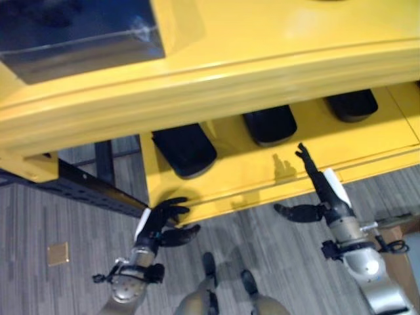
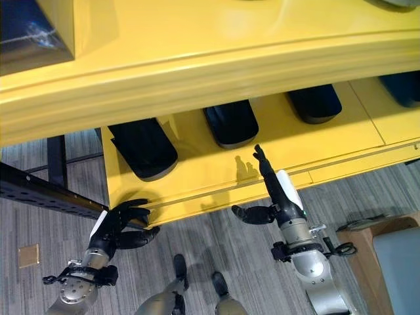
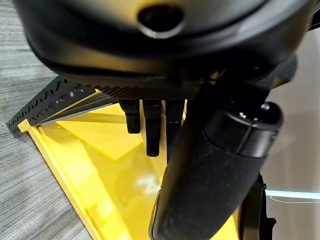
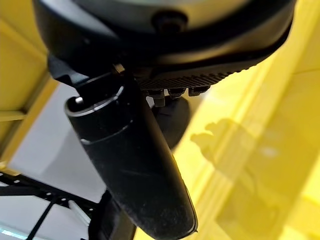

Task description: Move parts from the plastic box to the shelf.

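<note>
Four black parts lie side by side on the yellow shelf, long axes running front to back, their far ends hidden under the upper tier. The left hand hangs empty at the shelf's front edge with relaxed fingers. The right hand, also empty, reaches over the edge with straight fingers.

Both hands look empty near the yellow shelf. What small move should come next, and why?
Probably draw the right hand back from the yellow shelf. Its fingers reach out straight over the shelf's front edge and hold nothing, as does the left hand. Four black parts already lie on the shelf, so another part is likely needed.
</note>
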`<state>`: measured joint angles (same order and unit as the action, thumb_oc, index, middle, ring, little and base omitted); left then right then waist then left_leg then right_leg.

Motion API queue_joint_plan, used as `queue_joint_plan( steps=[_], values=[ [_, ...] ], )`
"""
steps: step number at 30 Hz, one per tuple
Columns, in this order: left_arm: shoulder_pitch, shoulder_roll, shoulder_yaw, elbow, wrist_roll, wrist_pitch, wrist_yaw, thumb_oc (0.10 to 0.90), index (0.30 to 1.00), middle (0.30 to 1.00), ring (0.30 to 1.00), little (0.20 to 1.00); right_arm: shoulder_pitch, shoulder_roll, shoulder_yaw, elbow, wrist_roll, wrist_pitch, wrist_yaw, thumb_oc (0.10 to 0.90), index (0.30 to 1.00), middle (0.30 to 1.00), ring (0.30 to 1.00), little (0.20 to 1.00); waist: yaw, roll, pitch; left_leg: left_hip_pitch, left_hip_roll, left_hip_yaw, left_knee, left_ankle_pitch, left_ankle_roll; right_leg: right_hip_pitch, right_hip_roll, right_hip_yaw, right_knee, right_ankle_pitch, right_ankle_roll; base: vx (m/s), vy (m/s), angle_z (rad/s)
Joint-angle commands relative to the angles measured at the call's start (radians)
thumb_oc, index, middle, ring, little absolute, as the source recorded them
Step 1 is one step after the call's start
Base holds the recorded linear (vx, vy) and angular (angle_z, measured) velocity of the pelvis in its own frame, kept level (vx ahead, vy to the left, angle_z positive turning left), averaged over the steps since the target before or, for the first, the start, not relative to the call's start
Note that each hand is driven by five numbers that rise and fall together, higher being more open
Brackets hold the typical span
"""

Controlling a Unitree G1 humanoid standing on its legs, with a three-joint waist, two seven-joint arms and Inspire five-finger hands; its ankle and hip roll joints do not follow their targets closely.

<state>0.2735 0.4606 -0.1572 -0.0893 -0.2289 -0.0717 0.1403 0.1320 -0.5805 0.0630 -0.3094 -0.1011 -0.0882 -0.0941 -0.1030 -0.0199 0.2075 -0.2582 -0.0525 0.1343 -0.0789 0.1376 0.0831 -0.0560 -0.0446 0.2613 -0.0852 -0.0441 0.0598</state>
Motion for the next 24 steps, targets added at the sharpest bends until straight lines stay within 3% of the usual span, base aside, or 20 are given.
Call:
queue_joint_plan(
  steps=[1, 10, 17, 24],
  values=[
    [-0.097, 0.038, 0.064, -0.076, 0.005, -0.103, 0.011, 0.900, 1.000, 1.000, 1.000, 1.000, -0.085, -0.039, -0.059, -0.073, -0.052, -0.102, -0.040, 0.900, 1.000, 1.000, 1.000, 1.000, -0.003, -0.008, -0.129, 0.059, 0.114, -0.009, 0.071, -0.099, -0.092, -0.053, -0.020, -0.015, 0.011, 0.014, 0.027, 0.00, 0.000, 0.00],
    [-0.093, 0.037, 0.074, -0.081, 0.004, -0.098, -0.007, 0.900, 1.000, 1.000, 1.000, 1.000, -0.104, -0.062, -0.088, -0.132, -0.036, -0.117, -0.024, 0.900, 1.000, 1.000, 1.000, 1.000, -0.010, -0.019, -0.145, 0.102, 0.125, 0.002, 0.054, -0.101, -0.095, -0.037, -0.006, -0.003, 0.003, 0.021, 0.025, 0.00, -0.005, -0.03],
    [-0.086, 0.038, 0.083, -0.072, 0.004, -0.094, -0.019, 0.900, 1.000, 1.000, 1.000, 1.000, -0.138, -0.045, -0.050, -0.140, 0.111, -0.122, 0.033, 0.900, 1.000, 1.000, 1.000, 1.000, -0.010, -0.032, -0.155, 0.133, 0.134, 0.022, 0.028, -0.100, -0.093, -0.044, 0.011, 0.033, 0.000, 0.039, 0.030, -0.03, -0.003, -0.13],
    [-0.086, 0.021, 0.071, -0.059, -0.003, -0.092, -0.019, 0.900, 1.000, 1.000, 1.000, 1.000, -0.164, -0.011, 0.003, -0.099, 0.249, -0.106, 0.062, 0.900, 1.000, 1.000, 1.000, 1.000, -0.001, -0.034, -0.161, 0.140, 0.135, 0.012, 0.016, -0.093, -0.094, -0.039, 0.012, 0.021, -0.001, 0.034, 0.025, 0.00, -0.002, -0.03]
  ],
)
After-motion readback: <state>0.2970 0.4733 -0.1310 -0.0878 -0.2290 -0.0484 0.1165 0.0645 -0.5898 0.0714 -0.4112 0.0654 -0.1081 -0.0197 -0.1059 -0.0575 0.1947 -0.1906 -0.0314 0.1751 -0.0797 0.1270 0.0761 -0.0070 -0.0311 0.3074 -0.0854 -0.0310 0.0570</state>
